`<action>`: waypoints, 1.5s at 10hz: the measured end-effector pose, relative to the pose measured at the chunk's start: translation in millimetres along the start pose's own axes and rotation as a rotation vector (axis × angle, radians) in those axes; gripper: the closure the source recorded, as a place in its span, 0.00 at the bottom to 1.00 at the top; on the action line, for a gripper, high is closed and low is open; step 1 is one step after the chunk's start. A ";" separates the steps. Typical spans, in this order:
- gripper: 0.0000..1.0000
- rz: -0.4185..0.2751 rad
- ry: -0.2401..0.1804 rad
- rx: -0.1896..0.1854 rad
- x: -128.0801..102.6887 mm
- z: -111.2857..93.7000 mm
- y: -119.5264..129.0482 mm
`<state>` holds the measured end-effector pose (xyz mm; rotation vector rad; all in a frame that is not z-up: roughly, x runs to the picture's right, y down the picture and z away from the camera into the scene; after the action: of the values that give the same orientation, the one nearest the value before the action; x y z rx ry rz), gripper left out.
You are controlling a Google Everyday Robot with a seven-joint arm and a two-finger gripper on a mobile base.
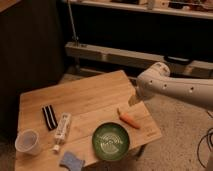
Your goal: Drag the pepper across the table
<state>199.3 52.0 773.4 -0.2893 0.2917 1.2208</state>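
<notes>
- While the small orange-red tapered pepper (129, 119) lies near the right edge of the light-wood planked table (85, 95), the gripper (134, 99) hangs just beside it.
- We cannot tell whether the gripper is open or closed.

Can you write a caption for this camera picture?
Robot gripper hangs near the orange pepper on the wooden table.

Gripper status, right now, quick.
Gripper: cannot be told whether open or closed; it hangs over the far right edge of the light-wood planked table, apart from the small orange-red tapered pepper.
</notes>
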 end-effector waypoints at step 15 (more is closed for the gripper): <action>0.20 -0.127 -0.123 -0.154 43.2 58.1 56.7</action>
<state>162.9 129.2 807.7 -0.3585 0.0713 1.1318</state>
